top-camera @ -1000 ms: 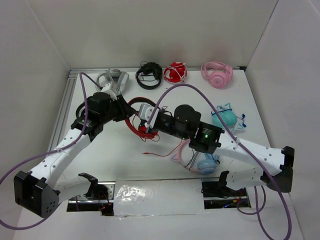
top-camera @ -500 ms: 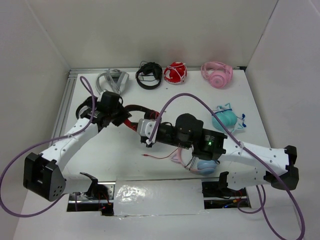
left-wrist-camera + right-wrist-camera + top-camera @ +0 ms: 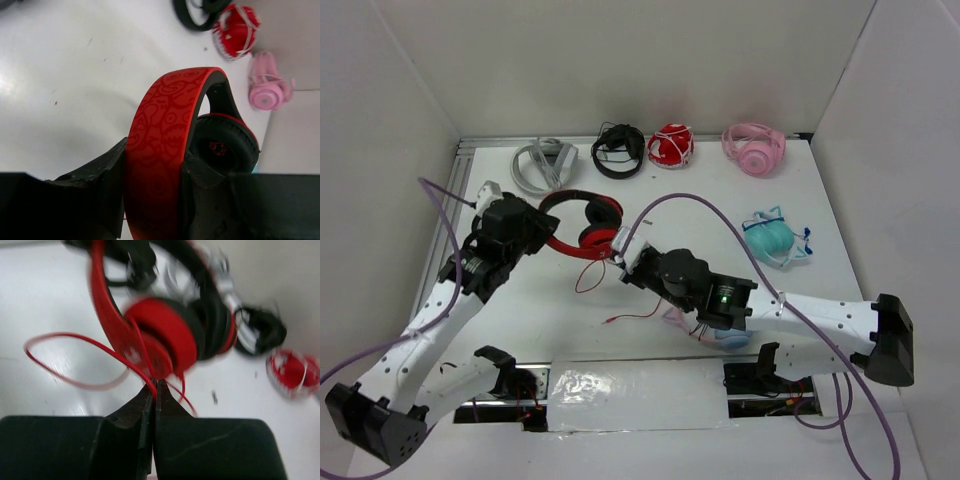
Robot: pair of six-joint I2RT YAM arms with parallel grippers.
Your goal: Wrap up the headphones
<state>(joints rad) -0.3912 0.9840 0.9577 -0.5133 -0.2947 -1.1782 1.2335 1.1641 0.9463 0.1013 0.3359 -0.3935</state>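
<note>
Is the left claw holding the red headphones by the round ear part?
No, the left gripper clamps the headphones by the headband, with the ear pad untouched.

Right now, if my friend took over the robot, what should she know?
Left gripper: shut on the headband of the red headphones.
Right gripper: shut on the thin red cable, near an ear cup.
Done: both grips set. The cable hangs in a loose loop in the air; no winding visible.
Left: wind the cable around the headphones.
</note>
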